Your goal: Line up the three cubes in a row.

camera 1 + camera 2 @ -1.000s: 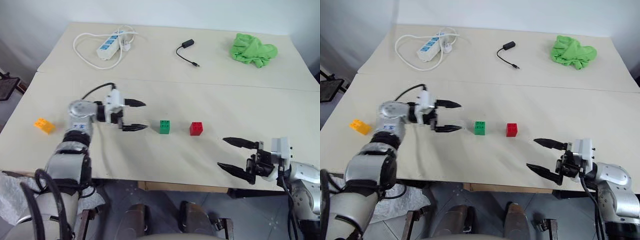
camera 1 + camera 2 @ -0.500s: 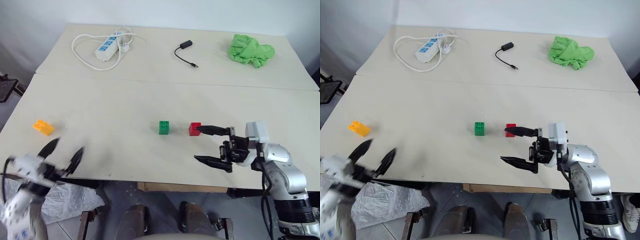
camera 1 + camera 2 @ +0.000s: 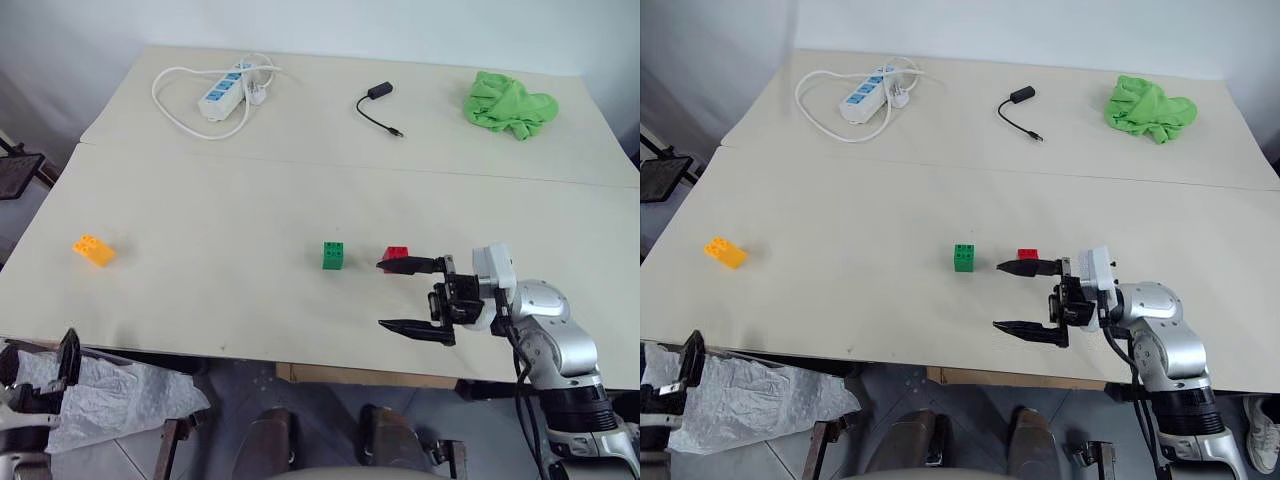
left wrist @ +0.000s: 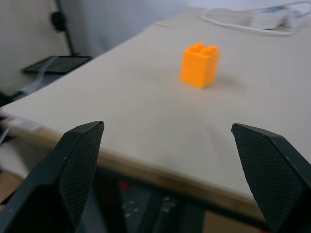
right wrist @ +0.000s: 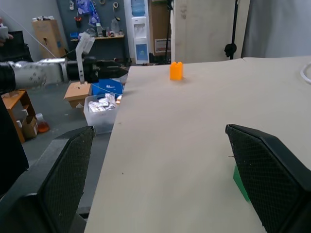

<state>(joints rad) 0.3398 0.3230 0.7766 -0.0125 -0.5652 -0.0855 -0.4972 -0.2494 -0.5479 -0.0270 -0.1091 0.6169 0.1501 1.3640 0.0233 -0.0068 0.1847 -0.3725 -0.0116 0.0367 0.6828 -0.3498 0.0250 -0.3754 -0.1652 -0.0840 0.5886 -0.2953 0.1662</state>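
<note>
The three bricks sit on the near half of the pale table [image 3: 200,290], each with studs on top. The green brick [image 3: 333,255] stands near the middle, and the red brick [image 3: 396,254] lies just beside it on the right, a small gap between them. The orange brick [image 3: 92,249] sits well apart, far over by the table's left edge, turned at a slant. The right gripper [image 3: 404,296] hovers level over the near edge, pointing left, its two black fingers spread wide and holding nothing; the far finger's tip overlaps the red brick, though I cannot tell if it touches. The left gripper [image 3: 68,360] is low off the table's near left corner, spread wide and empty, and its wrist view looks across at the orange brick [image 4: 199,64].
</note>
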